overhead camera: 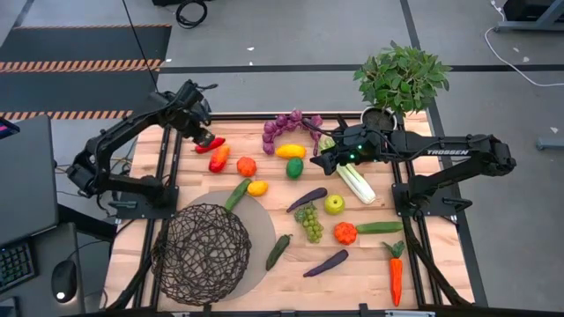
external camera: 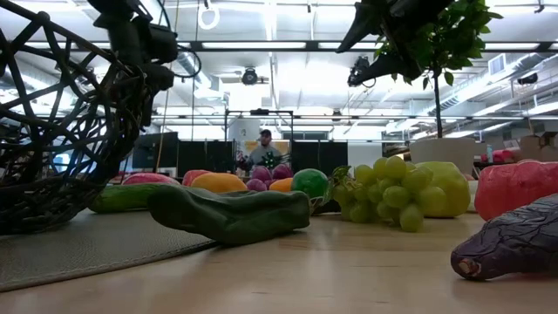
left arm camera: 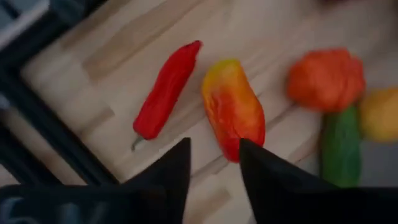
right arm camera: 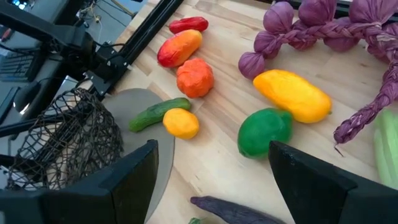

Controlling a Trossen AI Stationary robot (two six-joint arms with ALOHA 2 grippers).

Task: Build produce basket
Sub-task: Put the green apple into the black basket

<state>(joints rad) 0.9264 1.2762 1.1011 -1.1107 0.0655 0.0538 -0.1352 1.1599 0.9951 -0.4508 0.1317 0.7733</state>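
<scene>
Hovering left claw (left arm camera: 214, 165) — fingers parted, empty — above orange-red pepper (left arm camera: 233, 107); right claw (right arm camera: 211, 180) wide, empty.

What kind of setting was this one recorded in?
Probably a robotics lab or open workshop: hazard-striped floor marking, exposed ceiling ducts and strip lights, and a person sitting at a far workstation beyond the wooden table.

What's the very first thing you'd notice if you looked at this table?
Bright toy produce scattered across the wooden table, with a big dark wire basket empty at the front left. At the far right corner stands a leafy potted plant, and the left gripper hovers over a red chili.
</scene>
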